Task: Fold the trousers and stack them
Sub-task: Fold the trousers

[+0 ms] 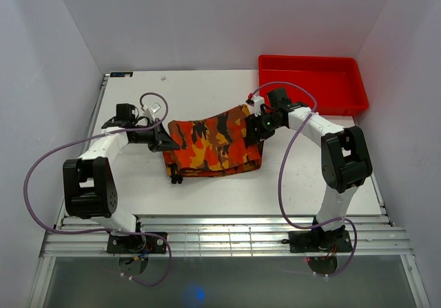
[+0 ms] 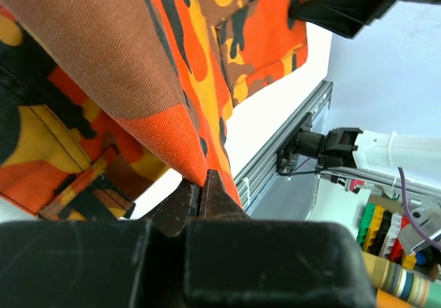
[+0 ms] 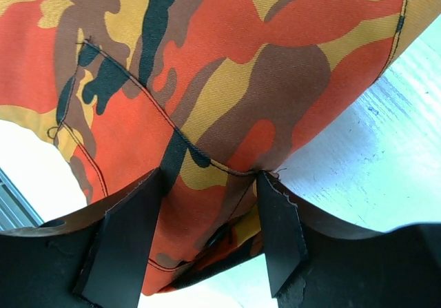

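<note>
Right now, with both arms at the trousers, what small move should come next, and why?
Probably open the left gripper to let go of the trousers: the right gripper's fingers stand apart with cloth between them, while the left gripper is still pinched shut on its side.

The trousers, in the middle of the top view, carry a camouflage print of orange, red, yellow and dark brown patches with black streaks and dark stitching. The tray at upper right is plain red and the table white. The left arm and right arm are white and black, with purple cables.
</note>
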